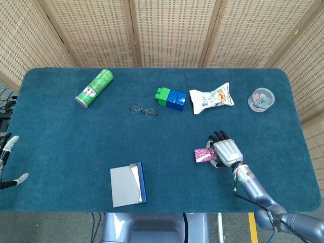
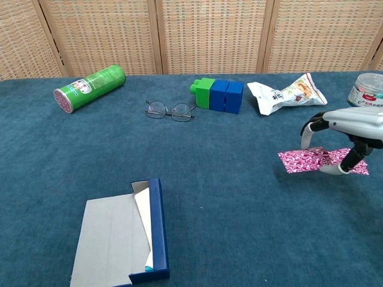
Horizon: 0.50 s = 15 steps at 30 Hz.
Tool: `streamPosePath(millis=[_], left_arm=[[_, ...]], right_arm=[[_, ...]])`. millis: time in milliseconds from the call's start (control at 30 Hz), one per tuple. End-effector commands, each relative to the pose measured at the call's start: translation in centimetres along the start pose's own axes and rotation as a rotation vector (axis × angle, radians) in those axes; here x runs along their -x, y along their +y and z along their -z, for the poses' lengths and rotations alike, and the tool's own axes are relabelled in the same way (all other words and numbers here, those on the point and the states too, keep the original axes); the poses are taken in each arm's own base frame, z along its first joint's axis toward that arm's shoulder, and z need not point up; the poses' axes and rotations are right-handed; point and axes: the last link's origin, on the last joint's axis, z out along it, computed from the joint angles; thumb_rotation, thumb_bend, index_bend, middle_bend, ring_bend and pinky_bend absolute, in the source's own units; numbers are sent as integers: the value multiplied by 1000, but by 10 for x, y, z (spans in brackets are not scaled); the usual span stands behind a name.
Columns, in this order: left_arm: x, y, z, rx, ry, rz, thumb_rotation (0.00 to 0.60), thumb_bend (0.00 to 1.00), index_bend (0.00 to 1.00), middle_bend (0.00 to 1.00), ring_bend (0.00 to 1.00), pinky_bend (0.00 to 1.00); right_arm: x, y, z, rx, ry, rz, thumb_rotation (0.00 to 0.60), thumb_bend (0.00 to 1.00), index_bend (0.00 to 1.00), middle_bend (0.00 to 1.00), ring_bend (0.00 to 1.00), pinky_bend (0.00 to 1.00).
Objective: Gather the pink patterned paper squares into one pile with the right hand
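While one pink paper square (image 2: 304,160) is pinched by the right robot hand (image 2: 347,128), carrying is underway; release onto the second square (image 2: 354,162) is needed next.

Right hand (image 1: 226,151) over pink paper square (image 1: 203,155)

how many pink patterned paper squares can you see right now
2. One pink square is held off the cloth in the right hand. The other pink square shows just behind it in the chest view, mostly hidden under the hand; more could be covered.
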Motion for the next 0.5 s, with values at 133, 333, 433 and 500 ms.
streamPosePath(millis=[133,333,433,500], left_arm=[[-1,0,1,-4,3,-1,554,57,0,0,0,0],[-1,1,2,-7,4,-1,554,57,0,0,0,0],[-2,1,3,-9,5,-1,553,56,0,0,0,0],[-2,1,3,-11,7,-1,554,57,0,0,0,0]], right_arm=[[-6,26,-4,41,10,41,600,360,450,180,0,0],[-1,45,-6,72,-10,36,600,357,450,168,0,0],[2,53,-6,83,-19,40,600,354,444,158,0,0],[3,56,-6,85,-22,42,600,350,428,153,0,0]])
